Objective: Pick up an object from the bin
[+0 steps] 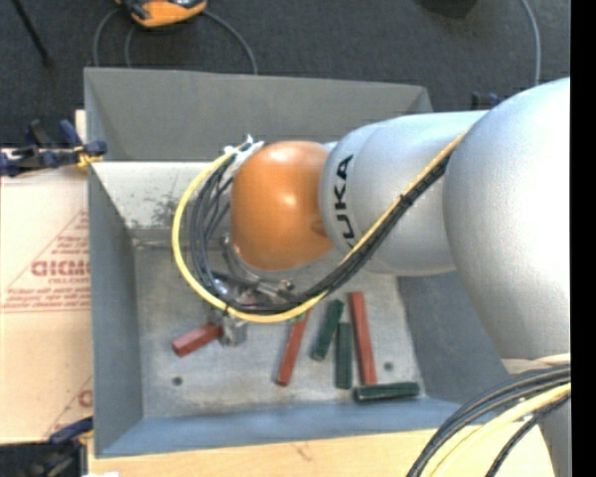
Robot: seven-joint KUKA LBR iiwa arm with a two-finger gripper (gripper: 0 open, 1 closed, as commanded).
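Note:
My gripper (231, 330) reaches down to the bin floor left of the middle, mostly hidden under the arm's orange cover. A short red block (193, 341) lies on the floor with its right end right against the gripper's tip. Whether the block is gripped I cannot tell. A red stick (290, 352) lies slanted just right of the gripper.
Further right lie a slanted dark green stick (327, 328), an upright green stick (344, 357) and a long red stick (362, 338). Another green stick (385, 393) lies flat by the front wall. The arm covers the bin's back right.

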